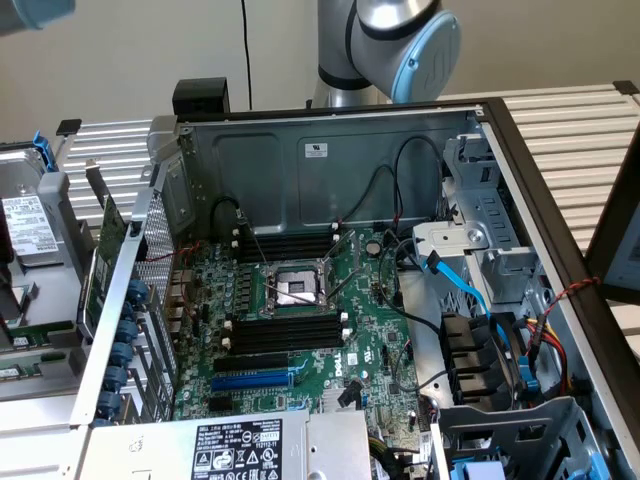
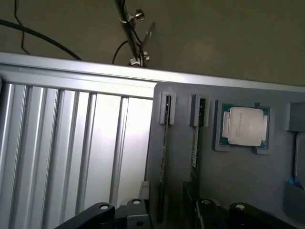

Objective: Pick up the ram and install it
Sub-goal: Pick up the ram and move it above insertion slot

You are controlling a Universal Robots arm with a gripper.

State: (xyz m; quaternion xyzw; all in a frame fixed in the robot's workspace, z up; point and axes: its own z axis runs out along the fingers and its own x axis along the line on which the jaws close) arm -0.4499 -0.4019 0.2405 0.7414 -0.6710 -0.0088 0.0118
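You see the ribbed table [image 2: 62,152] first, then the grey tray [image 2: 238,191] beside it. Two thin sticks stand on edge in the tray's clips. The ram [image 2: 164,157], the one nearer the ribbed table, runs into the gap between the fingers of your gripper [image 2: 165,200], which is spread wide and grasps nothing. The second stick [image 2: 196,143] stands just beside it, then the processor chip [image 2: 246,126].

ram [image 2: 165,152] on edge in tray [image 2: 238,191] | processor [image 2: 245,125] beside it | motherboard [image 1: 372,340] inside case [image 1: 300,175]
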